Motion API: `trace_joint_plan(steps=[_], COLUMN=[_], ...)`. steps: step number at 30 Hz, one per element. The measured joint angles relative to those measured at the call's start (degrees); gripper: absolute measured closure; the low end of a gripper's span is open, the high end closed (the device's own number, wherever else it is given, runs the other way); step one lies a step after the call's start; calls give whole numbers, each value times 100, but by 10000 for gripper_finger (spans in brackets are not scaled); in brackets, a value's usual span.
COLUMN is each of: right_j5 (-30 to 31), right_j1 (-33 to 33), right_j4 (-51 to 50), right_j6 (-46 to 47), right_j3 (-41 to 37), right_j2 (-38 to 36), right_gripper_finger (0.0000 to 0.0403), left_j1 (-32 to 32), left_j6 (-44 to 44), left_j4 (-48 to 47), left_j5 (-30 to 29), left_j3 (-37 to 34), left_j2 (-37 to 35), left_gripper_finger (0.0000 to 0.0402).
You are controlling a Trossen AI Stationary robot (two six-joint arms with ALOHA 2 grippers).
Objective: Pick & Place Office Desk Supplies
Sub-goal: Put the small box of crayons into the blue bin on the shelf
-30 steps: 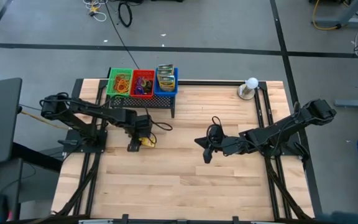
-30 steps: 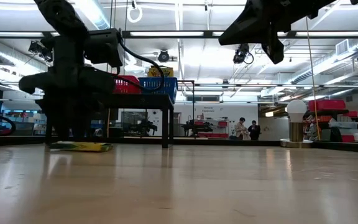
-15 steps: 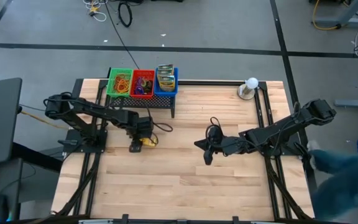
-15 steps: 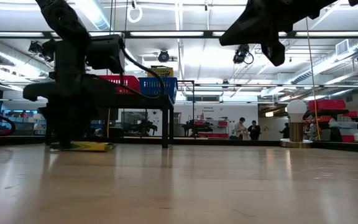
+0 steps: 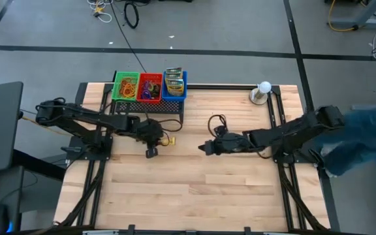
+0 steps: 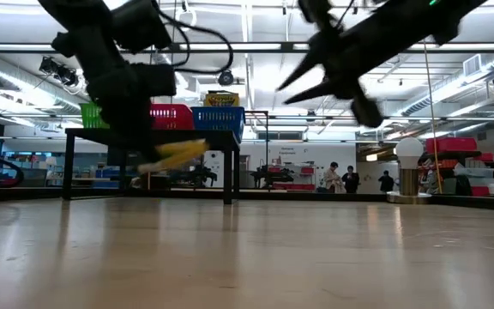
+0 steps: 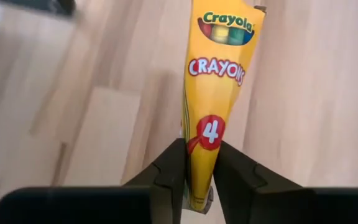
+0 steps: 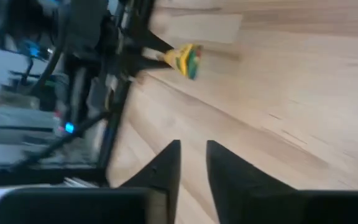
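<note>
The crayon box (image 7: 219, 87) is being gripped between the left gripper (image 7: 197, 177) fingers (image 7: 169, 171), w/ jaws closed on its lower end; most of the box is projecting beyond the fingertips. In the low view the box (image 6: 171, 153) is being held clear of the table (image 6: 247, 257), tilted, just in front of the black rack (image 6: 153, 133). In the high view it (image 5: 166, 140) is being held beside the rack's front edge, below the red basket (image 5: 150, 87).

The right gripper (image 5: 204, 147) is being held mid-table, approx. level w/ the box, well apart from it. Its jaws are being kept slightly apart, w/ nothing between them (image 8: 191, 165).
</note>
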Motion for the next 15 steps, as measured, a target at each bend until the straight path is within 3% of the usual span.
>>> trace_joint_plan(steps=[7,15], right_j5=[-663,-1254], right_j1=[-490,-931], right_j4=[1718,1720], right_j6=[412,493], right_j3=[4,488], right_j2=[894,1538], right_gripper_finger=[260,210], left_j1=[-328,-452], left_j6=[-603,-743], left_j4=[493,566], left_j5=[-312,-340], left_j3=[21,87], left_j2=[-118,-116], left_gripper_finger=[323,323])
